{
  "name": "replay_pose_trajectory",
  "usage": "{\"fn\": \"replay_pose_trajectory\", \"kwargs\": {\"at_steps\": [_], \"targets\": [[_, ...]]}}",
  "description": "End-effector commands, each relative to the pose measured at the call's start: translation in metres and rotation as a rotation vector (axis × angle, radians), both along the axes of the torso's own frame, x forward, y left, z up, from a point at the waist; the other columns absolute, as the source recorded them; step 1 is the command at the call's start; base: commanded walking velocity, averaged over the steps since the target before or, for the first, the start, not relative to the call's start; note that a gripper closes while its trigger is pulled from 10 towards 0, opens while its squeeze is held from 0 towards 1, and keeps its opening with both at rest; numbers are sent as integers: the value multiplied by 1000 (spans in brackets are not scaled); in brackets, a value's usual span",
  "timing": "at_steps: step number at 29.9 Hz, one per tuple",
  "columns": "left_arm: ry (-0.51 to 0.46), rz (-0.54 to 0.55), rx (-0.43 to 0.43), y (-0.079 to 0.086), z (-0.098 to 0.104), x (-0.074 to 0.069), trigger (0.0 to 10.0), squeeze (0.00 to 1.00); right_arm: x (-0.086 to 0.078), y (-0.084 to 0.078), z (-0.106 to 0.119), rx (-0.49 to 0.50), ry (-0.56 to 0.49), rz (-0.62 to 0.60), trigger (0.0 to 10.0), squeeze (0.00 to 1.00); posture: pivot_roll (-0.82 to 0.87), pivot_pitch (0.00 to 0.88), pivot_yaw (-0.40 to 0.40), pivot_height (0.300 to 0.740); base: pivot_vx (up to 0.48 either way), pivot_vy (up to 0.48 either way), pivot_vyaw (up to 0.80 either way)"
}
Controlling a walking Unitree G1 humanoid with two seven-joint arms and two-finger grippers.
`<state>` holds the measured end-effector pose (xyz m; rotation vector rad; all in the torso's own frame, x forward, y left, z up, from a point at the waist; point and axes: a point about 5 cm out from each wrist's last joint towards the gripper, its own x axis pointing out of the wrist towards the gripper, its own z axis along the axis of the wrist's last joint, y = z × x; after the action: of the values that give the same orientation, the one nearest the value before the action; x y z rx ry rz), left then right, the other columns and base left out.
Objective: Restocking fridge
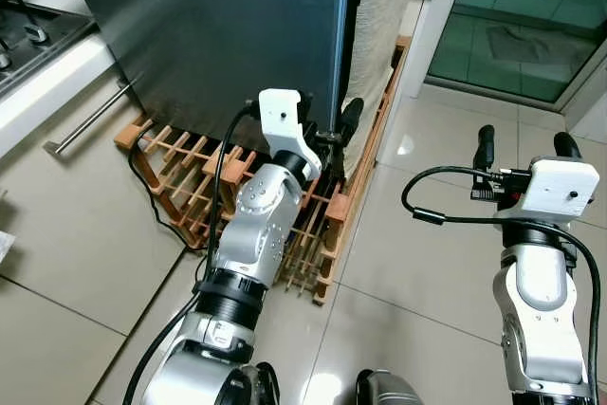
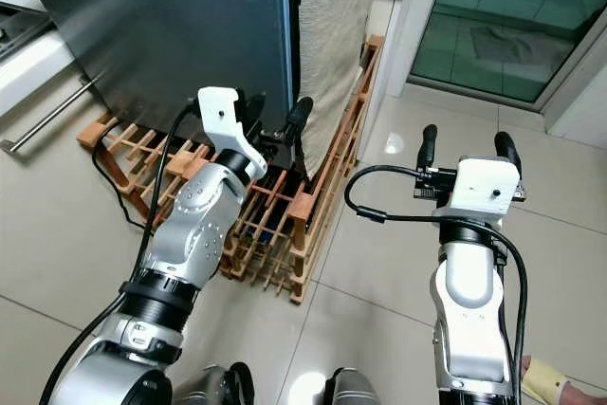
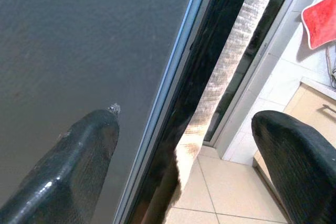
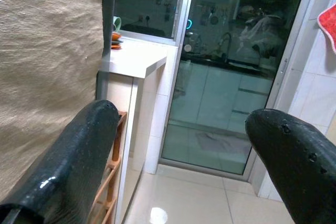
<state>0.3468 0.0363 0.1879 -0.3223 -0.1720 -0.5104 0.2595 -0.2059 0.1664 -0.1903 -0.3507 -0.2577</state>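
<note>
The fridge (image 1: pixel 209 26) stands ahead with its dark grey door shut. Its right edge (image 1: pixel 343 35) has a pale blue trim. My left gripper (image 1: pixel 318 125) is raised to the lower part of that edge and is open. In the left wrist view one finger (image 3: pixel 79 166) lies against the door face and the other finger (image 3: pixel 294 161) is beyond the edge (image 3: pixel 173 93). My right gripper (image 1: pixel 526 147) hovers open over the tiled floor to the right, holding nothing. Its fingers (image 4: pixel 68 166) point toward a glass door (image 4: pixel 210 93).
A wooden slatted rack (image 1: pixel 190 177) lies under the fridge, with a black cable beside it. A beige woven cloth (image 1: pixel 379 35) covers the fridge's right side. A stove top (image 1: pixel 28 35) and a drawer handle (image 1: pixel 90 120) are at the left. A glass sliding door (image 1: pixel 512 16) is at the far right.
</note>
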Motion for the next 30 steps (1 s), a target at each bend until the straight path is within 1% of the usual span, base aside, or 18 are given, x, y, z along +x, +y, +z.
{"fn": "replay_pose_trajectory", "kwargs": {"at_steps": [1,6,8,9,11,13,14,16,19,24,25,26,27,28,29,30], "targets": [[-40,-77,-87,-32,24,-1,10000,0,-5,-1,-1,-5,-6,-11,10000,227,-274,137,69,732,0,0,0],[-40,-80,-86,-34,27,4,10000,0,-7,-1,-2,-6,0,-13,10000,224,-278,143,72,732,0,0,0],[-30,-55,-28,-32,24,10,10000,0,-7,-1,-4,-8,9,-15,10000,227,-278,144,73,732,0,0,0],[-14,-24,12,-28,21,15,10000,0,-6,-1,-5,-8,11,-15,10000,224,-275,143,75,732,0,0,0],[13,17,56,-21,17,23,10000,0,-6,0,-6,-8,15,-13,10000,224,-271,140,76,732,0,0,0],[30,47,60,-13,17,31,10000,0,-5,0,-7,-8,17,-13,10000,224,-269,137,79,732,0,0,0],[30,47,60,-13,17,31,10000,0,-5,0,-7,-8,17,-13,10000,224,-269,137,79,732,0,0,0],[36,67,47,-5,21,38,10000,0,-3,1,-7,-8,16,-11,10000,224,-268,130,85,732,0,0,0],[32,66,37,-4,24,40,10000,0,-2,1,-7,-9,14,-12,10000,224,-268,126,88,732,0,0,0],[14,58,28,-5,21,35,10000,0,-2,2,-7,-9,13,-11,10000,224,-261,119,92,732,0,0,0],[-28,74,10,2,21,28,10000,0,-4,0,-4,-4,-2,-21,10000,224,-256,117,91,732,0,0,0],[-28,74,10,2,21,28,10000,0,-4,0,-4,-4,-2,-21,10000,224,-256,117,91,732,0,0,0],[-99,96,25,11,24,17,10000,0,-9,-2,1,4,-27,-37,10000,224,-245,113,89,732,0,0,0],[-121,105,39,13,25,14,10000,0,-11,-3,5,3,-42,-44,10000,227,-243,112,89,732,0,0,0],[-139,122,40,21,27,9,10000,0,-14,-2,9,-2,-57,-45,10000,224,-237,110,86,732,0,0,0],[-139,122,40,21,27,9,10000,0,-14,-2,9,-2,-57,-45,10000,224,-237,110,86,732,0,0,0]]}}
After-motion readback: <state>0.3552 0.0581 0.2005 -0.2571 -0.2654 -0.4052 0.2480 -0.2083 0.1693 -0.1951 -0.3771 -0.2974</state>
